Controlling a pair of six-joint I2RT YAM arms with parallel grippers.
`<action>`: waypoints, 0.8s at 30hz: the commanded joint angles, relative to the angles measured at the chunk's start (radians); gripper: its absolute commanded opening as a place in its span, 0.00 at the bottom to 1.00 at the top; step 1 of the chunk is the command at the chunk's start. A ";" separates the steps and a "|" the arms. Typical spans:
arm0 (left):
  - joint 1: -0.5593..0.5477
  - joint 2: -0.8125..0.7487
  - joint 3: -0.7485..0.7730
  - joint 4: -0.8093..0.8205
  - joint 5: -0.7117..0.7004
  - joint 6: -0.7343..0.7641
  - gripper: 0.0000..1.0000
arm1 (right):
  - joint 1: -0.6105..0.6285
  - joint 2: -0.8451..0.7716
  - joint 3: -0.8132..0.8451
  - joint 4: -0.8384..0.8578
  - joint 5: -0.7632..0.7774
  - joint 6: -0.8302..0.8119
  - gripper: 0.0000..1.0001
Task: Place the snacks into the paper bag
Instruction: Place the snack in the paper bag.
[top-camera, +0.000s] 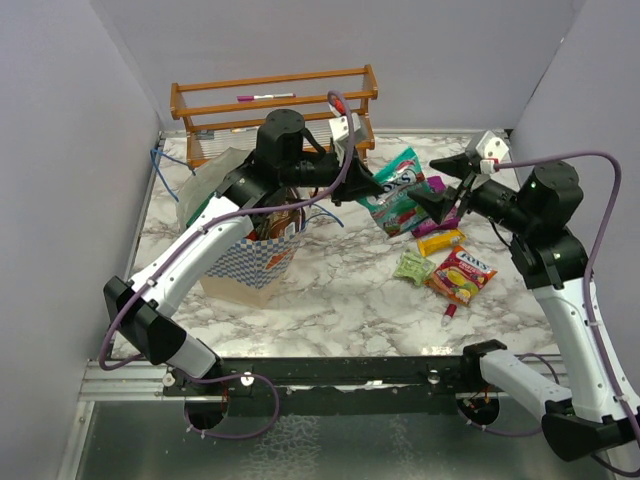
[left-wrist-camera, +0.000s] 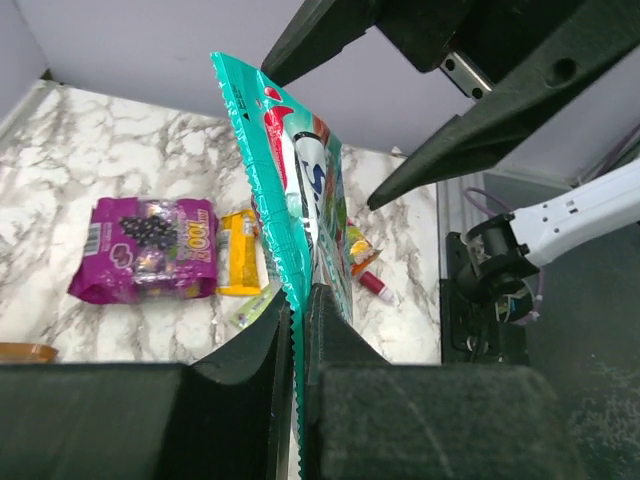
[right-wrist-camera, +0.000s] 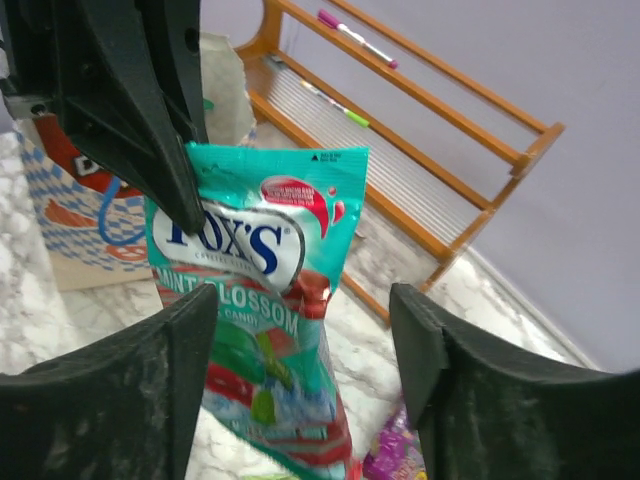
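Two arms meet over the bench (top-camera: 340, 290): the left gripper (top-camera: 375, 190) has its fingers (left-wrist-camera: 335, 340) pinched on one edge of the teal candy pack (top-camera: 400, 195). The pack is held aloft just right of the paper bag (top-camera: 255, 265). Its long axis runs up and down and its label faces the right gripper (top-camera: 435, 185), whose fingers (right-wrist-camera: 120, 370) are spread wide either side.

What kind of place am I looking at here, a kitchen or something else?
Probably a robot lab test cell: plain panel walls box in a marble-pattern table, robot arms are bolted to a rail at its edge, and snack packets lie set out on it.
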 joint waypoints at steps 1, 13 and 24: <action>0.009 -0.048 0.073 -0.029 -0.100 0.061 0.00 | -0.006 -0.056 0.003 -0.036 0.117 -0.120 0.73; 0.090 -0.079 0.177 -0.108 -0.241 0.080 0.00 | -0.043 -0.142 -0.082 -0.090 0.272 -0.232 0.81; 0.162 -0.170 0.243 -0.255 -0.420 0.282 0.00 | -0.043 -0.099 -0.251 -0.018 0.324 -0.323 0.81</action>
